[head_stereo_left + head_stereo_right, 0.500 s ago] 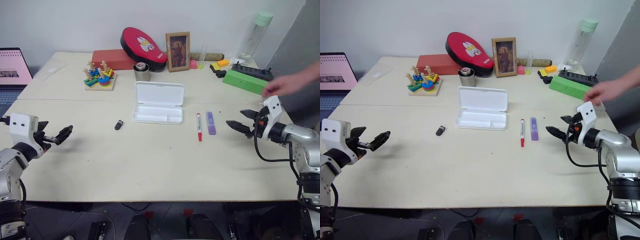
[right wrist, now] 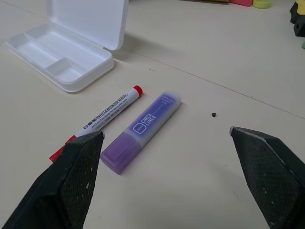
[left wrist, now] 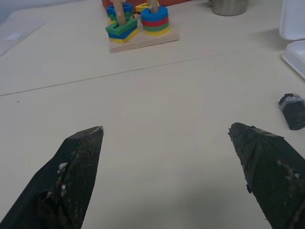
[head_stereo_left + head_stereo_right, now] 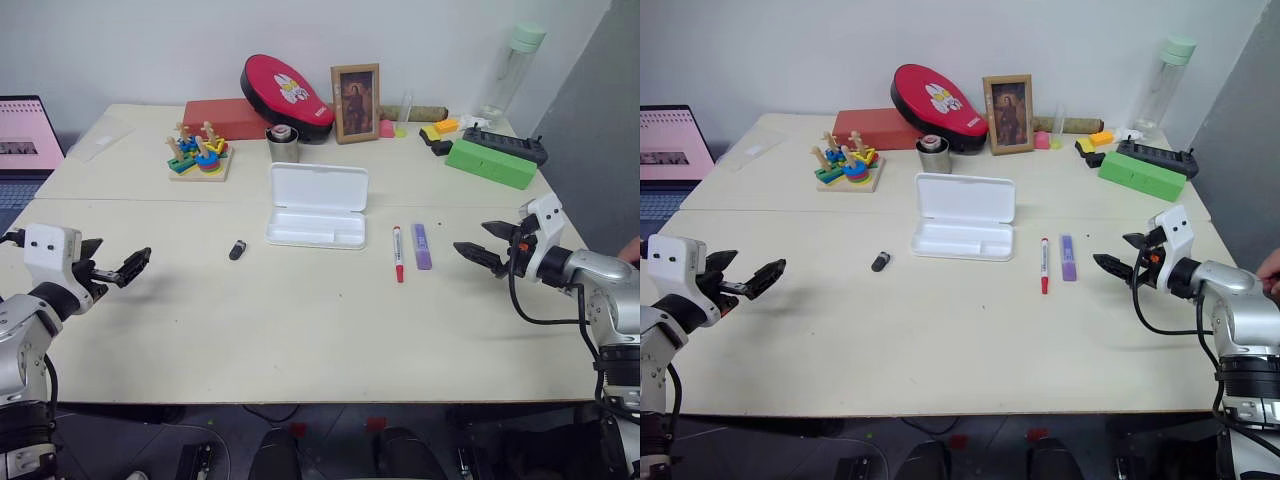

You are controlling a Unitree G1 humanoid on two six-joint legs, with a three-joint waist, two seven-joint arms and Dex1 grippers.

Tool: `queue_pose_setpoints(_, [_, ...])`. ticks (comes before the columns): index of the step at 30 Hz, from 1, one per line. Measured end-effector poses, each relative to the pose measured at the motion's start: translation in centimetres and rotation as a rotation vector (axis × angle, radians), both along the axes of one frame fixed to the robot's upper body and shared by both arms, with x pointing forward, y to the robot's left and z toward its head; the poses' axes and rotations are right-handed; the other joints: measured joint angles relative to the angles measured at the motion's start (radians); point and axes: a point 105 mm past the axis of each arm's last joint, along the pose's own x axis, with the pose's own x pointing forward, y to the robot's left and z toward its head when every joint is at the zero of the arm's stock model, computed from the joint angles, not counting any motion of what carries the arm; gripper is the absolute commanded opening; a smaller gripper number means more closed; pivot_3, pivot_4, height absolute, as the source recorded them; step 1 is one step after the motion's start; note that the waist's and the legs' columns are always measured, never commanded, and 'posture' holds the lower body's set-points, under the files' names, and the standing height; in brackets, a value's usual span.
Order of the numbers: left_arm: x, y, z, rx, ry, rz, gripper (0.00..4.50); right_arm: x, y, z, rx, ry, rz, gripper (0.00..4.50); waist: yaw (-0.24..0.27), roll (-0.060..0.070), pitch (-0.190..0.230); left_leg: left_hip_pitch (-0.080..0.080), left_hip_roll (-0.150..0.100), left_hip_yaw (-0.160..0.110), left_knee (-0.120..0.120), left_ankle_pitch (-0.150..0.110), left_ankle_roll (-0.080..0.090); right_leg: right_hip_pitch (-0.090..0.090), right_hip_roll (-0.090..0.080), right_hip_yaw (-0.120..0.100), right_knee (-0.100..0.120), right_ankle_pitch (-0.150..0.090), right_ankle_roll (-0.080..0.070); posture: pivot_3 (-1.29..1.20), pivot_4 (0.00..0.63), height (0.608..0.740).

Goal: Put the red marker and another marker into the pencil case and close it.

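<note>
The white pencil case point(image 4: 317, 206) lies open in the middle of the table, lid raised at the back. To its right the red marker point(image 4: 398, 253) and a short purple highlighter point(image 4: 422, 246) lie side by side on the table; both also show in the right wrist view, the red marker point(image 2: 107, 117) and the highlighter point(image 2: 145, 130). My right gripper point(image 4: 482, 243) hovers open to the right of the highlighter, empty. Far to the left, my left gripper point(image 4: 118, 262) is open and empty, well short of a small black object point(image 4: 237, 250).
A ring-stacking toy point(image 4: 198, 155), metal cup point(image 4: 283, 145), red box point(image 4: 225, 118), red pouch point(image 4: 285, 90) and picture frame point(image 4: 356, 103) line the back. A green box point(image 4: 490, 163) and bottle point(image 4: 510, 70) stand back right. A person's hand point(image 4: 631, 247) shows at the right edge.
The person's arm that reached over the green box has withdrawn to the right edge. Both grippers have stayed about where they were, still open.
</note>
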Motion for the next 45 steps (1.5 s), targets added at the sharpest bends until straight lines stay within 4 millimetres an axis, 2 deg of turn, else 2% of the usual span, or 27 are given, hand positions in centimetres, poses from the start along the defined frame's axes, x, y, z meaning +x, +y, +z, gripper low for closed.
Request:
queue_pose_setpoints(25, [0.2,-1.1,0.4,-0.005,-0.004,-0.010,4.50,0.0,0.0,0.0,-0.007,-0.002,-0.002,4.47,0.001,0.000,0.000,0.000,0.000,0.000,0.000,0.000,0.000,0.000,0.000,0.000,0.000,0.000,0.000,0.00,0.150,0.740])
queue_pose_setpoints(31, [0.1,-1.6,0.7,0.000,-0.013,-0.035,4.50,0.1,1.1,0.3,-0.037,0.004,0.077,4.47,0.000,0.001,0.000,0.000,0.000,0.000,0.000,0.000,0.000,0.000,0.000,0.000,0.000,0.000,0.000,0.00,0.150,0.740])
queue_pose_setpoints(33, [0.0,-2.1,0.7,-0.010,-0.011,-0.068,4.50,0.1,2.2,1.3,-0.068,-0.001,0.160,4.47,-0.001,0.001,0.001,0.000,0.000,0.000,0.000,0.000,0.000,0.000,0.000,0.000,0.000,0.000,0.000,0.00,0.150,0.740])
queue_pose_setpoints(35, [0.0,-3.3,1.3,-0.036,-0.025,-0.141,4.50,-0.1,4.1,2.2,-0.101,-0.001,0.287,4.47,-0.002,0.001,0.001,0.001,0.001,0.000,0.000,0.000,0.000,0.000,0.000,0.000,0.000,0.000,0.000,0.00,0.150,0.740])
queue_pose_setpoints(37, [-0.2,-5.0,2.0,-0.050,-0.038,-0.235,4.50,0.1,6.0,2.7,-0.134,0.012,0.382,4.47,-0.003,0.001,0.001,0.000,0.001,0.000,0.001,0.000,0.000,0.000,0.000,0.000,0.000,0.000,0.000,0.00,0.150,0.740])
queue_pose_setpoints(40, [-0.6,-8.7,2.4,-0.044,-0.024,-0.427,4.50,1.0,9.9,3.4,-0.162,0.021,0.522,4.47,-0.006,0.001,0.001,0.001,0.001,0.000,0.000,0.000,0.000,0.000,0.000,0.000,0.001,0.000,0.000,0.00,0.150,0.740])
queue_pose_setpoints(43, [-1.0,-11.7,2.5,-0.037,-0.013,-0.566,4.50,1.8,13.5,3.3,-0.193,0.022,0.627,4.47,-0.009,0.001,0.001,0.000,0.001,0.000,0.000,0.000,0.000,-0.001,0.001,0.000,0.001,0.000,0.000,0.00,0.150,0.740])
queue_pose_setpoints(45, [-1.1,-12.3,2.5,-0.032,-0.007,-0.593,4.50,2.4,14.6,2.7,-0.203,0.034,0.639,4.47,-0.005,0.001,0.001,-0.001,0.001,0.000,0.000,0.000,0.000,-0.001,0.000,0.000,0.000,0.000,0.000,0.00,0.150,0.740])
